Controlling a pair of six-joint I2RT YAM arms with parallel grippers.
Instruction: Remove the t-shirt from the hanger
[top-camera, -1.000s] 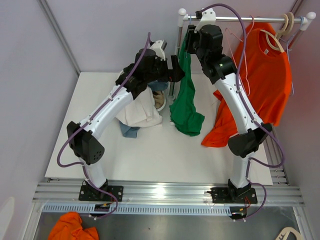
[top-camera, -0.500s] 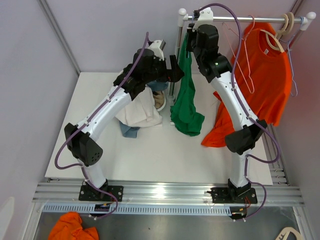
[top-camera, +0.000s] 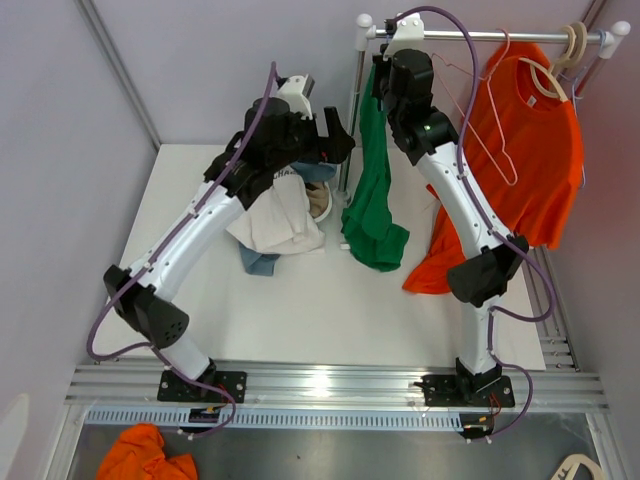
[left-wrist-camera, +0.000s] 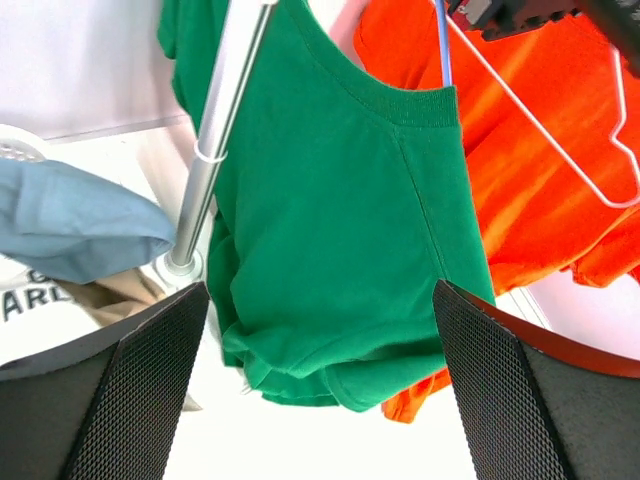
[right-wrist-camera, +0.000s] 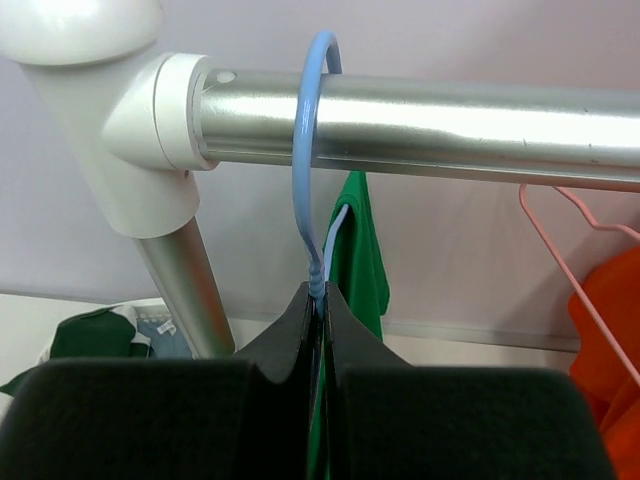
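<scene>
The left gripper (left-wrist-camera: 320, 295), spread wide and holding nothing, faces the green t-shirt (top-camera: 372, 200), which hangs at twelve o'clock on a blue hanger (right-wrist-camera: 310, 150). The right gripper (right-wrist-camera: 322, 300) is pressed together on that hanger's neck just under the rail (right-wrist-camera: 450, 115). To my eye, a hard tug could snag the collar on the hanger, slip the thin wire from the pinch, or knock the left gripper against the upright post (left-wrist-camera: 215, 150). Counted left to right: one heap of pale and blue clothes (top-camera: 280, 220) on the table (top-camera: 300, 320) at ten o'clock, one green t-shirt, one blue hanger, one bare pink wire hanger (left-wrist-camera: 545, 110), one orange t-shirt (top-camera: 535, 150) at two o'clock, a second blue hanger at the rail's right end; two grippers, one rail.
</scene>
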